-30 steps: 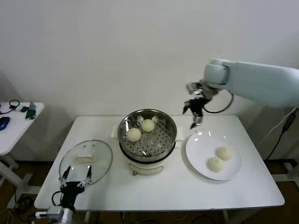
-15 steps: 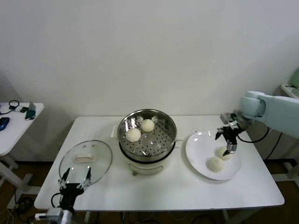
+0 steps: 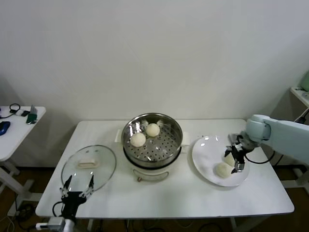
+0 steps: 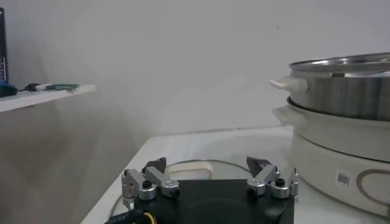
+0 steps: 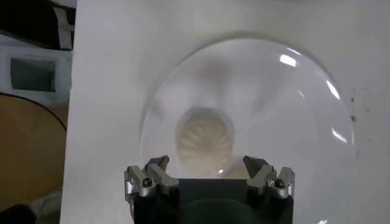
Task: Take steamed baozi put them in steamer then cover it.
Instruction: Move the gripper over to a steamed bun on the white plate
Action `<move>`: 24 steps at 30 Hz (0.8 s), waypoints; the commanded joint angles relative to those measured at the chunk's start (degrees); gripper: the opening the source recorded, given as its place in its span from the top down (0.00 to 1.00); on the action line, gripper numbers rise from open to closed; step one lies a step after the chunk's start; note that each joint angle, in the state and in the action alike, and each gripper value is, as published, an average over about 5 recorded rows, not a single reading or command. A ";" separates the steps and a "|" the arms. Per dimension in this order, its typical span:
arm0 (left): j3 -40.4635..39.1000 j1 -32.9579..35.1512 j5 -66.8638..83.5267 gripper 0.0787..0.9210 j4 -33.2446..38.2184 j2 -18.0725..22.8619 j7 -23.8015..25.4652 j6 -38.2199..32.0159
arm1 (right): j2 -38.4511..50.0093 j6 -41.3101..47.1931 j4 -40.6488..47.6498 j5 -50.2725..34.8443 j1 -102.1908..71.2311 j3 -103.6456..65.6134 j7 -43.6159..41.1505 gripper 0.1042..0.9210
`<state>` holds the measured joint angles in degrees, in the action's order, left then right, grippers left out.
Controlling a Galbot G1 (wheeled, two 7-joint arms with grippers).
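Tabletop: you have the steamer at centre, the plate at 3 o'clock from it, the cover at 8 o'clock.
Steamer: two baozi lie on its perforated floor, side by side toward 11 o'clock, uncovered.
Plate: two more buns sit on it; one lies at 5 o'clock, clear of the arm, the other is under your right tool.
Right gripper: low over the plate with jaws spread wide, straddling the farther bun; the wrist view shows the bun between the tips, seemingly not yet pinched, though contact is hard to judge from here.
Left gripper: parked at the tabletop's near-left edge, jaws wide apart and holding nothing, just at 6 o'clock of the cover.
Cover: flat on the tabletop, handle up, well apart from the steamer.
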<state>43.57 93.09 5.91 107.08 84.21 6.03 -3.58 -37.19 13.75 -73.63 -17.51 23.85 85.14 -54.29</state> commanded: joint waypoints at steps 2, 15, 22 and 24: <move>0.05 0.01 -0.03 0.12 0.08 -0.16 0.02 0.01 | -0.85 0.88 2.47 4.69 -8.37 -6.02 1.84 0.12; 0.18 -0.09 0.06 0.12 0.17 -0.28 0.00 0.04 | -2.50 1.07 3.25 4.71 -9.09 -7.50 1.96 0.19; 0.24 -0.10 0.09 0.12 0.50 -0.41 0.00 0.14 | -2.74 0.61 3.07 4.15 -7.09 -6.81 0.71 0.26; 0.26 -0.05 0.09 0.12 0.63 -0.39 0.00 0.15 | -2.76 0.40 3.00 3.74 -6.06 -6.40 0.34 0.29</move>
<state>43.81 92.98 5.96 107.49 83.81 6.03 -3.47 -39.73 14.32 -70.92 -13.80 16.85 78.98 -53.38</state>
